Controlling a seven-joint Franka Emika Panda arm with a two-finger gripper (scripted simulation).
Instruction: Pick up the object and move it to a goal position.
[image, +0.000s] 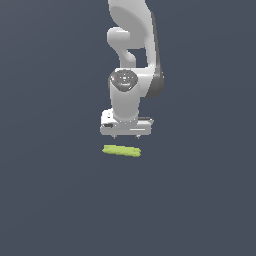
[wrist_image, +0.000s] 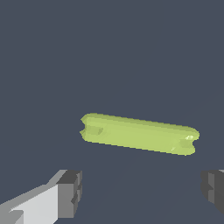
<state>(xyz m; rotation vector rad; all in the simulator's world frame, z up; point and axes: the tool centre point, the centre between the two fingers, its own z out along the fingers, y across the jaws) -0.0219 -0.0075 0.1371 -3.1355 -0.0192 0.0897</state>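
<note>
The object, a long slim lime-green bar (image: 121, 150), lies flat on the dark grey floor, running across the exterior view. It also shows in the wrist view (wrist_image: 139, 134), whole and unobstructed. My gripper (image: 126, 136) hangs above the bar and slightly behind it, pointing down, not touching it. In the wrist view the gripper (wrist_image: 142, 192) is open and empty: its two fingers (wrist_image: 70, 192) stand wide apart, and the bar lies beyond the gap between them.
The plain dark grey floor (image: 50, 200) fills both views. The white arm (image: 131, 60) rises behind the gripper in the exterior view. No other objects show.
</note>
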